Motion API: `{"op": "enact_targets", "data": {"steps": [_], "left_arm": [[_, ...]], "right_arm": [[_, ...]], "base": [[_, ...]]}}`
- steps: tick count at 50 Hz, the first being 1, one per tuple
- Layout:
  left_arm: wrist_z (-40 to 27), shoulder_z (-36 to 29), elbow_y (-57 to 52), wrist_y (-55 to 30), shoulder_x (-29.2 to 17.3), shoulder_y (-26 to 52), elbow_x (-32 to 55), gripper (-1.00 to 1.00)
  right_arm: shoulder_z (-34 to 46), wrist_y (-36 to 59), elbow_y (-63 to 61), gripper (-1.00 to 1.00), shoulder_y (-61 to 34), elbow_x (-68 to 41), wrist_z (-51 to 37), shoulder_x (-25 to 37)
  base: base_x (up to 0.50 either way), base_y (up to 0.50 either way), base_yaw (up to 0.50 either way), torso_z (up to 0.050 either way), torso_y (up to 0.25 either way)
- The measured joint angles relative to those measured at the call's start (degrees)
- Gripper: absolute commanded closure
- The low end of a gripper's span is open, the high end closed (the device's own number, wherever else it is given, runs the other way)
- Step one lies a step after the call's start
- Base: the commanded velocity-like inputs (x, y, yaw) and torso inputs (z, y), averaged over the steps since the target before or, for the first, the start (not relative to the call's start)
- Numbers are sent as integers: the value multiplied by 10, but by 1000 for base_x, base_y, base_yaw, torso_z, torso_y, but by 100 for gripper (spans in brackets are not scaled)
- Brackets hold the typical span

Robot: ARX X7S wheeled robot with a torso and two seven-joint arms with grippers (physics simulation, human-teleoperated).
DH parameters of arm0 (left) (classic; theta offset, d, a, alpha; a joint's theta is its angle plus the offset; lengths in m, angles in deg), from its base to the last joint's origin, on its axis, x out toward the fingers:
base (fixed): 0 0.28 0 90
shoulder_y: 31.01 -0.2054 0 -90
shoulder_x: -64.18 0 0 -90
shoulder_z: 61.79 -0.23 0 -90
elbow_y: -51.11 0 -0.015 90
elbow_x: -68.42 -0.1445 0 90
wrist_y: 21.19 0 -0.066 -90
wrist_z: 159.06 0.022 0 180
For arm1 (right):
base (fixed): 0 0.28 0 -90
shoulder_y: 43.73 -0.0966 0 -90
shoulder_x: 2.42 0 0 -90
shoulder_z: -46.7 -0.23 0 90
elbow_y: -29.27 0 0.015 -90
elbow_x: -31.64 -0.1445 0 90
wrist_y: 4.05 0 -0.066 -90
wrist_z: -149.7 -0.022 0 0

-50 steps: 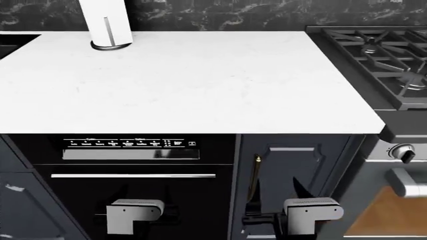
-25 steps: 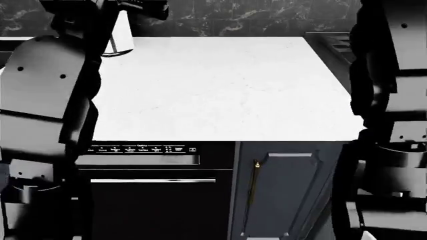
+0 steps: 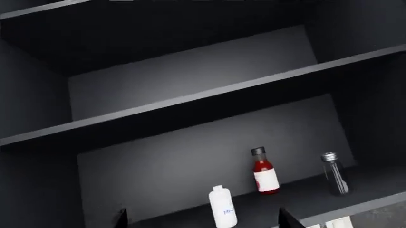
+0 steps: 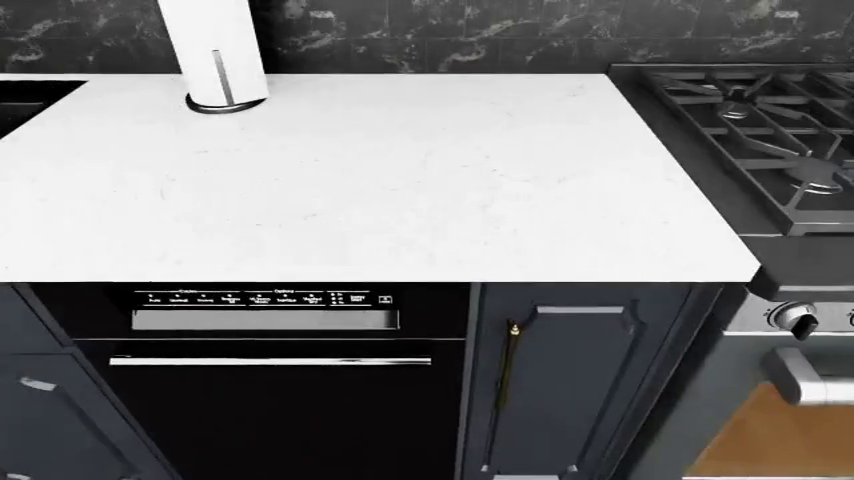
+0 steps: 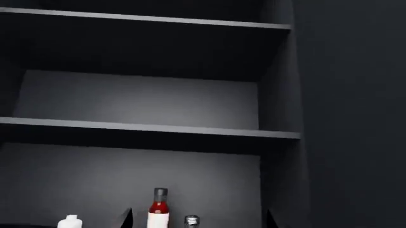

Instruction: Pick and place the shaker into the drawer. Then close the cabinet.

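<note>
The shaker (image 3: 334,173), clear greyish glass with a silver cap, stands on the lowest shelf of an open dark cabinet (image 3: 190,102). Only its cap shows in the right wrist view (image 5: 191,221). My left gripper (image 3: 203,220) is open and empty, its fingertips (image 3: 120,217) spread in front of that shelf, well short of the shaker. My right gripper (image 5: 198,220) is open and empty, facing the same shelf from further back. Neither gripper shows in the head view. The drawer is out of view.
A red sauce bottle (image 3: 265,172) and a white bottle with blue print (image 3: 223,207) stand beside the shaker. The head view shows a white counter (image 4: 400,170), paper towel roll (image 4: 214,50), gas hob (image 4: 761,130), dishwasher (image 4: 267,400) and a narrow door (image 4: 574,380).
A second ago both grippers hung low before the dishwasher and the narrow door. Half a second ago the arms rose and filled the head view. Now both arms are out of the head view.
</note>
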Motion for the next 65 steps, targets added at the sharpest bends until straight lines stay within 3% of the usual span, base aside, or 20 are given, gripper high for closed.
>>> {"op": "enact_targets", "data": {"steps": [10,20,41,65], "left_arm": [[13,-1,53,-78,6,26,25,-100],[12,12,72,-102,6,31,29,-100],[9,16,82,-103,9,39,32,-100],[-68,18,84,-63,2,39,29,-100]], "right_arm": [[1,40,53,-100,-31,19,38,-10],[26,46,82,-100,-44,20,68,-17],[54,38,94,-100,-49,13,96,-20],[81,24,105,-100,-49,-10,110,-21]], "base": [[23,0,0,0,0],[500,0,0,0,0],[485,-200,0,0,0],[0,0,0,0,1]]}}
